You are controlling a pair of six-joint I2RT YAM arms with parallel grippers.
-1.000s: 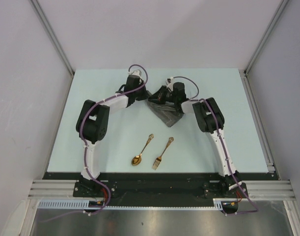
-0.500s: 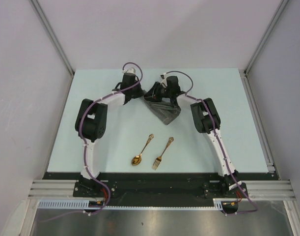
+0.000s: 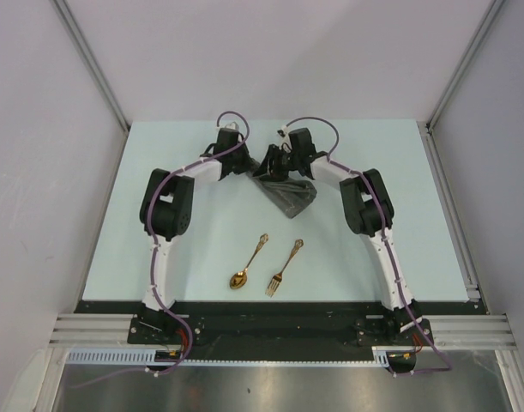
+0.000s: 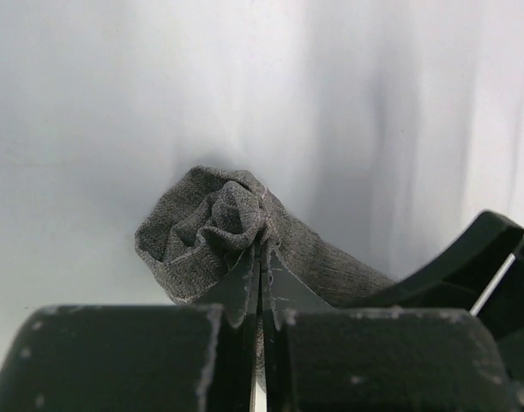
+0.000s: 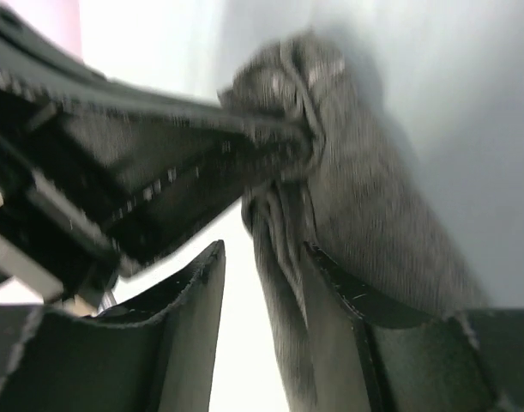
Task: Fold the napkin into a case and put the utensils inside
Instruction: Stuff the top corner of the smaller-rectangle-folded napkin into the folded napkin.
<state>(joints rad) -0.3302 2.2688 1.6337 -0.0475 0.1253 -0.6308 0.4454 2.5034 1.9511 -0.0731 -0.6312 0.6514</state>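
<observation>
The napkin [image 4: 212, 225] is bunched into a knot at the tips of the left pincer [image 4: 260, 257], which is clamped tight on it. The right pincer [image 5: 262, 275] stands partly wide, a fold of the cloth hanging between its fingers. Since a second ago both pincers have shifted toward the far edge. The spoon [image 3: 247, 264] and fork [image 3: 284, 267] lie unmoved, close together on the near side of both.

Left gripper [image 4: 260, 262] clamped tight, right gripper [image 5: 266, 257] with jaws parted, the two nearly meeting
</observation>
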